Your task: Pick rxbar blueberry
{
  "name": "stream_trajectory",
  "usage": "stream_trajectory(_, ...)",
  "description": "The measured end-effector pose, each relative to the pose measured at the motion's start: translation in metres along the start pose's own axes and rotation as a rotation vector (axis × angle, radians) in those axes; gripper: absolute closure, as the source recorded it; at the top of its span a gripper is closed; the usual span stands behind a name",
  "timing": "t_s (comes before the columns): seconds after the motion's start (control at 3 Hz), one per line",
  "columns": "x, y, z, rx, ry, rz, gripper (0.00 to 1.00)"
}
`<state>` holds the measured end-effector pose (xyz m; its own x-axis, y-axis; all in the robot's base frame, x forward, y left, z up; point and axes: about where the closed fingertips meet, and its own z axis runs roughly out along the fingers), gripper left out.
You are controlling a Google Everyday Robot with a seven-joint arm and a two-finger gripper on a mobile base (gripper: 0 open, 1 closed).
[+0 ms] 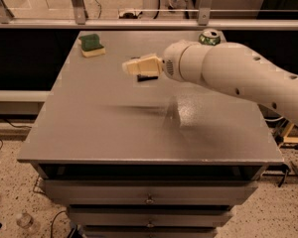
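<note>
The rxbar blueberry (pixel 147 77) is a small dark flat bar on the grey table (pixel 114 123), mostly hidden behind my gripper; only its lower edge shows. My gripper (pixel 129 66) has cream-coloured fingers and points left from the white arm (pixel 238 78) that reaches in from the right. It hovers above the table, right over or just in front of the bar. It does not touch the bar.
A green-topped yellow sponge (pixel 92 44) lies at the far left of the table. A green drink can (pixel 209 36) stands at the far right, behind the arm. A metal railing runs behind the table. Drawers sit under its front edge.
</note>
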<state>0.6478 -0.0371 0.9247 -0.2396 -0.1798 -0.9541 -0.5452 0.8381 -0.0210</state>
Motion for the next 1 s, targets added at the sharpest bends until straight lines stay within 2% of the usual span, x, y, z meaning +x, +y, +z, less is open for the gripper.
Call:
stream_trajectory(0.67, 0.025, -0.008, 0.045, -0.005, 0.036, 0.066, 0.0)
stream_trajectory(1.0, 0.033, -0.014, 0.065, -0.004, 0.051, 0.077, 0.0)
